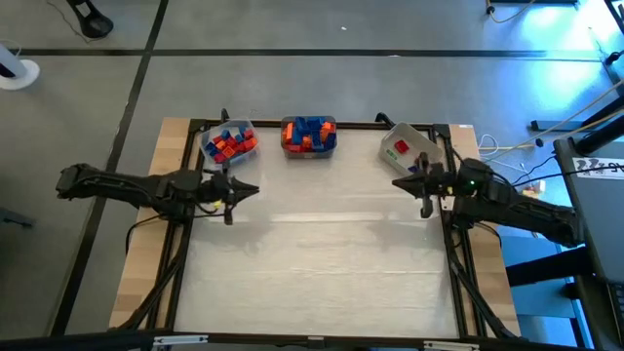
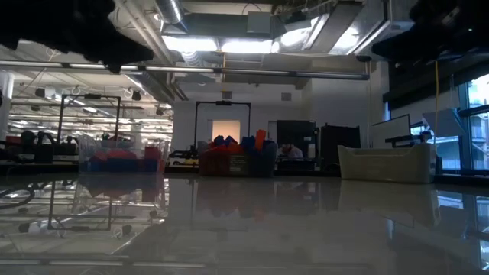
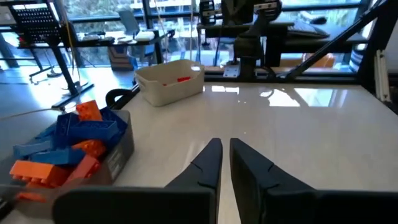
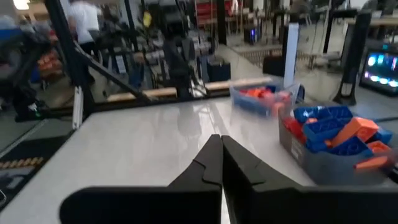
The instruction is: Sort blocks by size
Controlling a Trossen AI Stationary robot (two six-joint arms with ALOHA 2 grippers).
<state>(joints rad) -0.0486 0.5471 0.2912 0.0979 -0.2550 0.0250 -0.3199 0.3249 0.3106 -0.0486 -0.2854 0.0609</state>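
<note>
You see three bins along the far edge of the white counter (image 1: 322, 263). The clear bin (image 1: 228, 142) on the left holds red, orange and blue blocks (image 1: 230, 144). The grey bin (image 1: 309, 136) in the middle is heaped with blue and orange blocks (image 1: 309, 132). The white bin (image 1: 405, 148) on the right holds one red block (image 1: 401, 148). Your left gripper (image 1: 252, 189) hovers near the clear bin, clenched on nothing. Your right gripper (image 1: 398, 181) hovers beside the white bin, also clenched and empty.
</note>
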